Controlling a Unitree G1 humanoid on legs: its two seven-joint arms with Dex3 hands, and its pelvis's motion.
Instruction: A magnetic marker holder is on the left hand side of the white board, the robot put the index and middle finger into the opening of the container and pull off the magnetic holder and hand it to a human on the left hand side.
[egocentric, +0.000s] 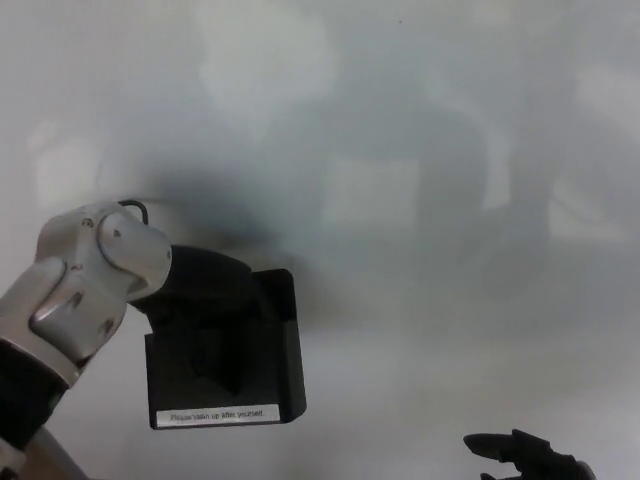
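The black magnetic marker holder (222, 350) is held off the whiteboard's (420, 200) left side, the left hand (200, 285) hooked into its opening, while the right hand's (520, 455) fingertips spread apart.

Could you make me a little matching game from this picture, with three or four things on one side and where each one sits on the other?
Things:
1. marker holder
2. left hand
3. right hand
4. white label

Places:
A. bottom right corner of the picture
B. along the holder's lower edge
C. reaching into the holder from the picture's left
D. lower left, in front of the whiteboard

Pairs: 1-D, 2-C, 3-A, 4-B
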